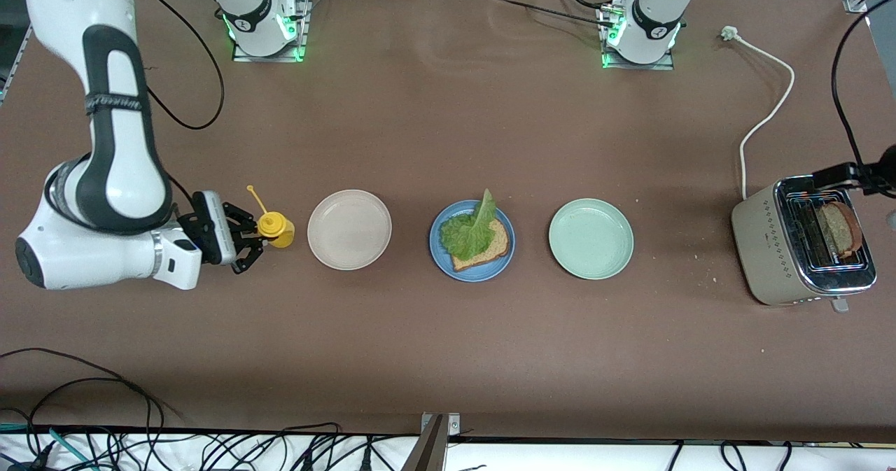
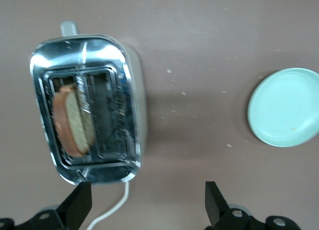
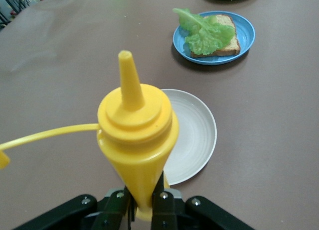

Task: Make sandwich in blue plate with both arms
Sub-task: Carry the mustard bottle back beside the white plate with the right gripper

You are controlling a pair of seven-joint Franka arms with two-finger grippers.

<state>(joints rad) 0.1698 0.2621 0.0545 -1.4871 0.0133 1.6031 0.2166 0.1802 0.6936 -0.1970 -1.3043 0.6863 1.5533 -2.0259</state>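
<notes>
Left gripper (image 2: pixel 144 210), jaws wide, hung over the toaster (image 1: pixel 798 247) to lift the second slice (image 2: pixel 72 120); right gripper (image 1: pixel 248 238) clamped a yellow sauce bottle (image 1: pixel 275 229) (presumably for dressing) beside the cream-white plate (image 1: pixel 439 257).

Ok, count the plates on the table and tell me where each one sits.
3, in a row: cream-white plate toward the right arm's end, blue plate in the middle holding bread and lettuce, mint-green plate toward the left arm's end.

Brown tabletop (image 1: pixel 448 359); yellow squeeze bottle (image 1: pixel 274 229); cream-white plate (image 1: pixel 349 229); blue plate (image 1: pixel 441 257) bearing brown bread (image 1: pixel 493 245) and green lettuce (image 1: pixel 472 229); mint-green plate (image 1: pixel 591 238); beige, chrome-topped toaster (image 1: pixel 773 247).
</notes>
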